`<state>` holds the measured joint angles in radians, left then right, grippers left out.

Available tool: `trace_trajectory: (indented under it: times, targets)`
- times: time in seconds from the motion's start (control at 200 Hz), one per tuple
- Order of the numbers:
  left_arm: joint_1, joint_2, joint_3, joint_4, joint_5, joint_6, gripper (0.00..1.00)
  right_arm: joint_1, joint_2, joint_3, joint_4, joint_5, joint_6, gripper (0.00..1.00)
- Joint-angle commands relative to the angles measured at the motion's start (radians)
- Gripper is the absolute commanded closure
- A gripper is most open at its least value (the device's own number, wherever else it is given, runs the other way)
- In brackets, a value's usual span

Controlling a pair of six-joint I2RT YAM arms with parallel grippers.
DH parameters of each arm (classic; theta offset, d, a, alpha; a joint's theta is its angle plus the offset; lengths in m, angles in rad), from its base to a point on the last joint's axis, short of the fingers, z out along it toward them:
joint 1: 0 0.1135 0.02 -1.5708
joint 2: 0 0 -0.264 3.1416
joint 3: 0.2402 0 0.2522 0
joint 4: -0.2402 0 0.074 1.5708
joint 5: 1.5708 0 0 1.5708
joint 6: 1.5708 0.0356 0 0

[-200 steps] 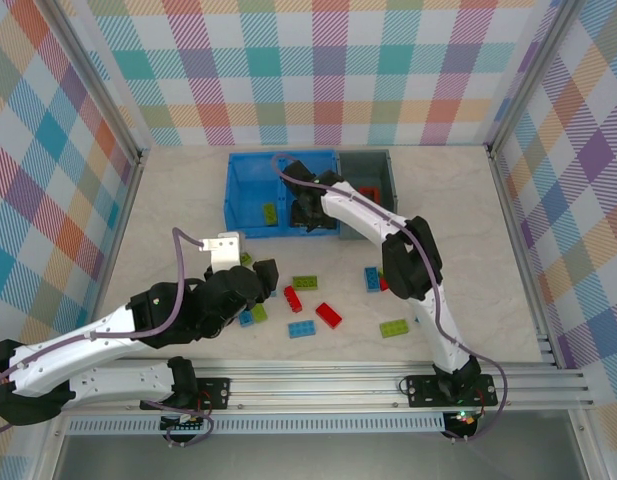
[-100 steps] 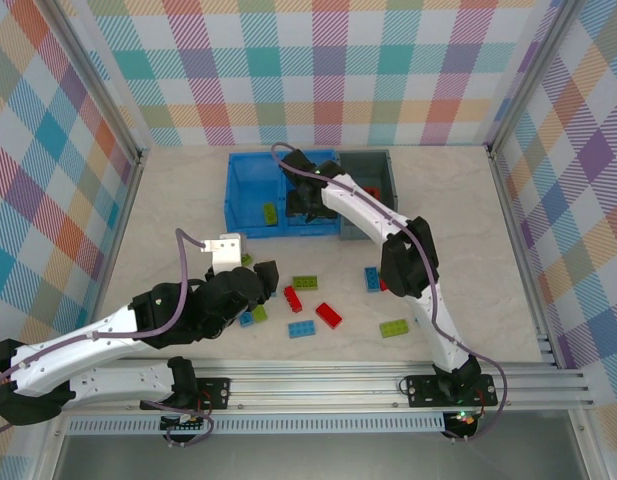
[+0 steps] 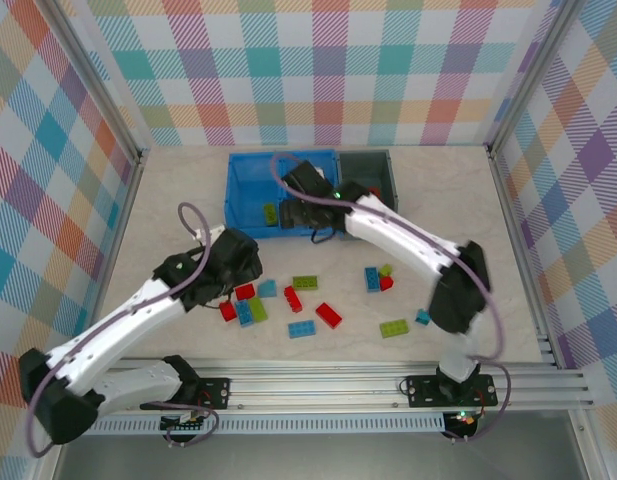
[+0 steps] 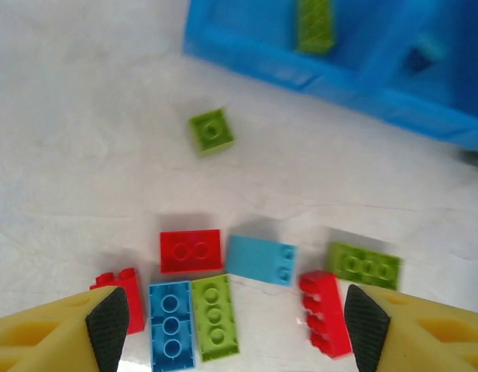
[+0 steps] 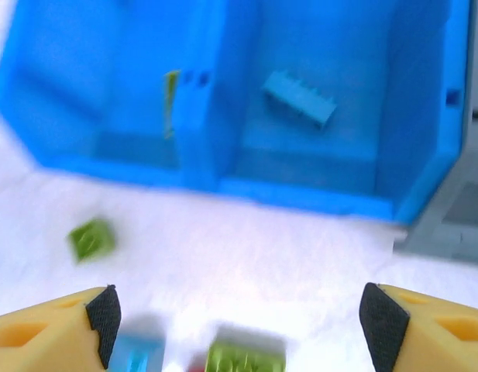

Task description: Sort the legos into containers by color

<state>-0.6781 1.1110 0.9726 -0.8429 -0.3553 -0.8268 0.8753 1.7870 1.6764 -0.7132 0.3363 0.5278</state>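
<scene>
Drawn back from the blue bin (image 5: 300, 192) with right jaws released; blue brick (image 5: 299, 97) sorted inside; left jaws released above loose bricks (image 4: 190, 251).

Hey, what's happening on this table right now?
Two robot arms are sorting lego bricks by color. The left gripper hangs open and empty over a cluster of red, blue and green bricks on the table. The right gripper, also open and empty, is near the front wall of the blue bin, which holds a green brick in one compartment and a blue brick in the other.
</scene>
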Motion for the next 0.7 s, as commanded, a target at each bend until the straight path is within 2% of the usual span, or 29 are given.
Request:
trace_trajectory:
  times: [0.0,0.13,0.26,0.425,0.59,0.695]
  targets:
    - [0.118,0.103,-0.052,0.125,0.217,0.061,0.22,0.088,-0.186,-0.302,0.337,-0.056,-0.086,0.17]
    - [0.196,0.243,-0.056,0.241,0.235,0.069,0.20,0.208,-0.361,-0.580,0.517,-0.060,-0.097,0.14]
    - [0.258,0.373,-0.029,0.318,0.255,0.076,0.19,0.277,-0.468,-0.739,0.570,-0.070,-0.059,0.13]
    - [0.294,0.512,0.028,0.343,0.240,0.090,0.19,0.323,-0.551,-0.812,0.534,-0.060,-0.020,0.13]
    - [0.308,0.557,0.060,0.368,0.191,0.108,0.22,0.335,-0.593,-0.830,0.507,-0.045,-0.006,0.13]
    - [0.314,0.598,0.087,0.352,0.160,0.121,0.30,0.335,-0.594,-0.833,0.496,-0.040,-0.001,0.13]
